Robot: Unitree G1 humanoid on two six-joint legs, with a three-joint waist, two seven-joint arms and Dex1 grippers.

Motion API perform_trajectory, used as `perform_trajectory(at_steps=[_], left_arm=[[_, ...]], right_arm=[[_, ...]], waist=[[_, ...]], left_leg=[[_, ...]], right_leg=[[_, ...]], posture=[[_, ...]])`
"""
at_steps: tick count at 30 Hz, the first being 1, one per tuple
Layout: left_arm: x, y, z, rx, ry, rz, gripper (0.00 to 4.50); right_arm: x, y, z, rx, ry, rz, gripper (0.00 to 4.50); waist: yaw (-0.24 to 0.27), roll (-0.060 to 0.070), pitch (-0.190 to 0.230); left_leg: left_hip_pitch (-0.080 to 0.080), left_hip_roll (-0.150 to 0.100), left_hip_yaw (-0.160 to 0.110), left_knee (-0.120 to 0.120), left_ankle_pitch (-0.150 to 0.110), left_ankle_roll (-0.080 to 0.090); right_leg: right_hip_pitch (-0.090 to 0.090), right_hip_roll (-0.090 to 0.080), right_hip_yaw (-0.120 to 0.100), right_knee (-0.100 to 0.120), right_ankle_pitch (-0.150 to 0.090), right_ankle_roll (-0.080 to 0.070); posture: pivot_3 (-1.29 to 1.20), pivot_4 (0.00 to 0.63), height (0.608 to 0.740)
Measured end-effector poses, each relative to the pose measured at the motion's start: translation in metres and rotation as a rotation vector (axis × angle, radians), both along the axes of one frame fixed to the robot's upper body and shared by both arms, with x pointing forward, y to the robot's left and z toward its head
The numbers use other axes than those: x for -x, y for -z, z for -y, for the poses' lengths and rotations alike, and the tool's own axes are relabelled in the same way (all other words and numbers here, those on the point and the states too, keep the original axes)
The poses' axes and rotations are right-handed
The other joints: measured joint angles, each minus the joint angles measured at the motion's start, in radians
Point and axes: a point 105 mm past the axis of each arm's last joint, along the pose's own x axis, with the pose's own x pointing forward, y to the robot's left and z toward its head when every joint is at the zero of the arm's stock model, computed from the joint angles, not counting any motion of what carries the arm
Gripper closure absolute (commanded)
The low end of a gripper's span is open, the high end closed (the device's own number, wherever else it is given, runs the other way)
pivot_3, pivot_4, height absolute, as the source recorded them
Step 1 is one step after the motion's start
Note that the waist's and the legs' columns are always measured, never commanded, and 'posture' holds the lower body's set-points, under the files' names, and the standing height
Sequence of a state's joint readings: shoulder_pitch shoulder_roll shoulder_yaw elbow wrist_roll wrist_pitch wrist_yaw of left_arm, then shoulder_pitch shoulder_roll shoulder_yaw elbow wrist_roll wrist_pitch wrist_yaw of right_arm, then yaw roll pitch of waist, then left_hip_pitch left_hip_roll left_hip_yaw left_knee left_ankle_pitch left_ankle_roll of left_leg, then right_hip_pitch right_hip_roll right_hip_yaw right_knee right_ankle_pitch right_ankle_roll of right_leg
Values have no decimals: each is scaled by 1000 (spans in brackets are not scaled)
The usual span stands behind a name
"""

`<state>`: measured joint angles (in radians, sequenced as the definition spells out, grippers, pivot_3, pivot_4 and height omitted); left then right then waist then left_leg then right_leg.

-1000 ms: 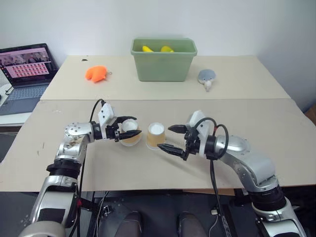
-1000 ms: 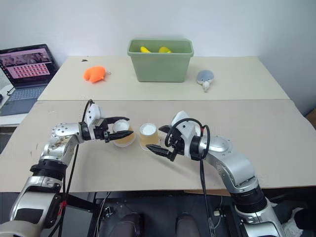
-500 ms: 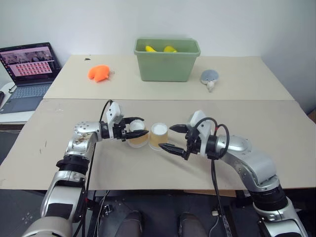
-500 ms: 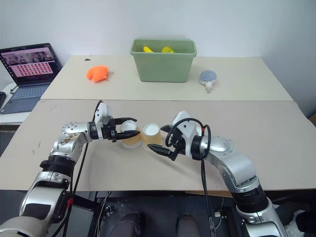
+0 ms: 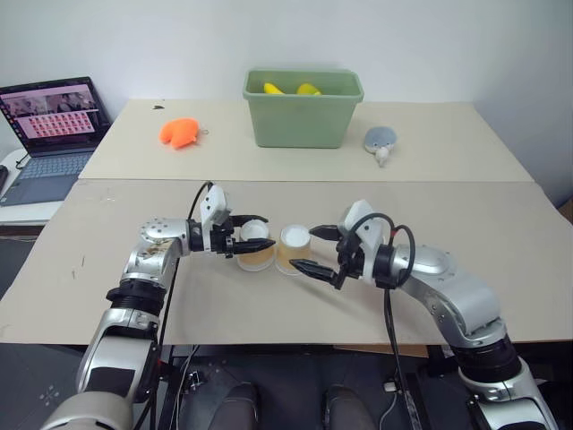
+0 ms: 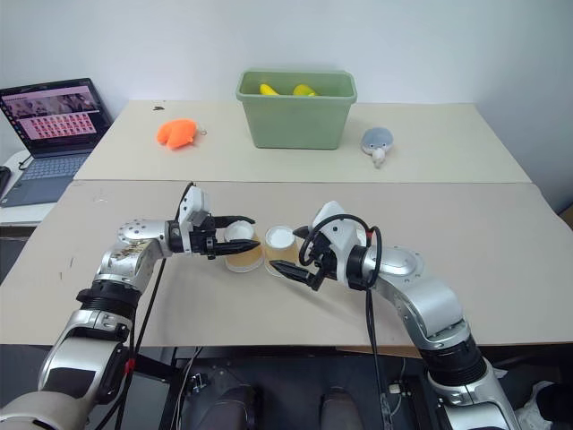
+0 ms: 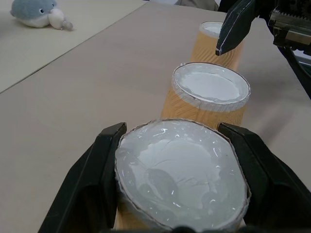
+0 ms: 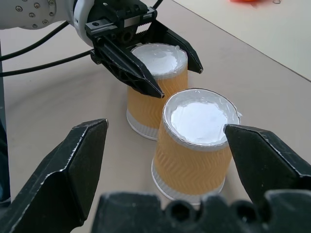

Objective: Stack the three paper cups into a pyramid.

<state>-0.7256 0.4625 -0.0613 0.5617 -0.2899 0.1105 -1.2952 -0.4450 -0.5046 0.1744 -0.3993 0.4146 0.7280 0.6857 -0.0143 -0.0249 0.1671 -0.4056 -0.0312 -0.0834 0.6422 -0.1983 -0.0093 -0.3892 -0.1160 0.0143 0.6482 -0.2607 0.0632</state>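
My left gripper (image 5: 253, 238), clamped on a paper cup (image 5: 256, 245), has carried it rightward until it stands just beside the second cup (image 5: 293, 248). My right gripper (image 5: 315, 250) brackets that cup, jaws wide. Base pair formed; third cup stands beyond it.

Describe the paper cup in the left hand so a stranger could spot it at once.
Start at the near tan table, in front of the green bin. Tan paper cups stand upside down there; it is the leftmost cup, alone pinched between the left hand's black fingers.
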Motion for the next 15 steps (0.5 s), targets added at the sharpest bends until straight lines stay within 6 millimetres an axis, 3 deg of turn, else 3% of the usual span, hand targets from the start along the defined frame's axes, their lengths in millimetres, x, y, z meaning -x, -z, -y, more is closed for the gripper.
perform_trajectory(at_steps=[1, 2, 3, 11, 15], left_arm=[[0, 0, 1, 1, 3, -1, 805], [1, 3, 3, -6, 13, -12, 284], [2, 5, 5, -11, 18, -19, 72], [1, 7, 5, -8, 2, -63, 72], [3, -8, -2, -9, -6, -48, 72]], right_arm=[[0, 0, 0, 0, 0, 0, 0], [0, 0, 0, -1, -1, 0, 0], [0, 0, 0, -1, 0, -1, 0], [-2, 3, 1, 2, 5, -15, 0], [-2, 4, 1, 4, 2, -19, 0]], waist=[[0, 0, 0], [0, 0, 0], [0, 0, 0], [-10, 0, 0], [-14, 0, 0]], left_leg=[[0, 0, 0, 0, 0, 0], [0, 0, 0, 0, 0, 0], [-1, 0, 0, 0, 0, 0], [-1, 1, 0, 0, 0, 0], [-1, 1, 0, 0, 0, 0]], right_leg=[[0, 0, 0, 0, 0, 0], [0, 0, 0, 0, 0, 0], [-1, 0, 0, 0, 0, 0], [-1, 1, 0, 0, 0, 0], [-2, 1, 0, 0, 0, 0]], posture=[[0, 150, 735], [0, 150, 735], [0, 150, 735], [0, 150, 735], [0, 150, 735]])
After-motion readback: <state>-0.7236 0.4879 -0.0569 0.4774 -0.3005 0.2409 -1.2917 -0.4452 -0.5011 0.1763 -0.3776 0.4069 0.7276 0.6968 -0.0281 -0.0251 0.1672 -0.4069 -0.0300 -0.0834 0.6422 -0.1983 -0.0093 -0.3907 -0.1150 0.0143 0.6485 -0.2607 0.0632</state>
